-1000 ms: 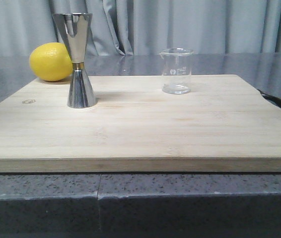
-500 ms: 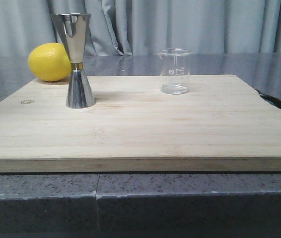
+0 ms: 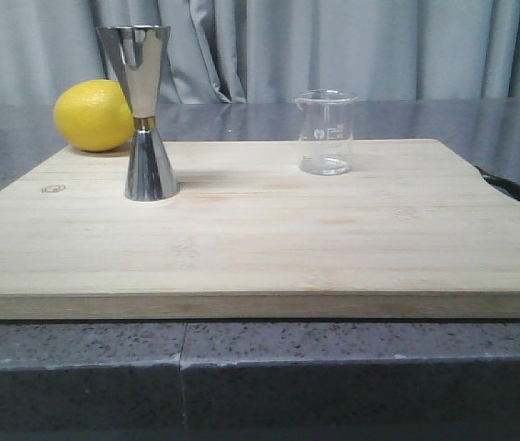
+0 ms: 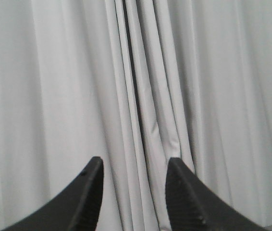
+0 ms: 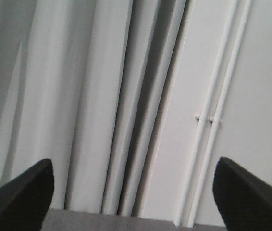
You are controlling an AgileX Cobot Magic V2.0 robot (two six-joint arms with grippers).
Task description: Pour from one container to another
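A small clear glass beaker [image 3: 326, 131] with white marks stands upright at the back middle of the wooden board [image 3: 260, 248]. The tall steel hourglass jigger [image 3: 144, 111] stands upright on the board's left side. Neither gripper shows in the front view. My left gripper [image 4: 134, 166] is open, with only curtain between its black fingers. My right gripper [image 5: 135, 168] is open wide, facing curtain and a white wall, nothing between its fingers.
A yellow lemon [image 3: 94, 114] lies behind the jigger at the board's back left corner. The board rests on a dark speckled counter [image 3: 260, 367]. A dark curved object [image 3: 515, 190] shows at the board's right edge. Grey curtains hang behind.
The front view shifted slightly left and back again; the jigger, beaker and lemon stand in the same places on the board.
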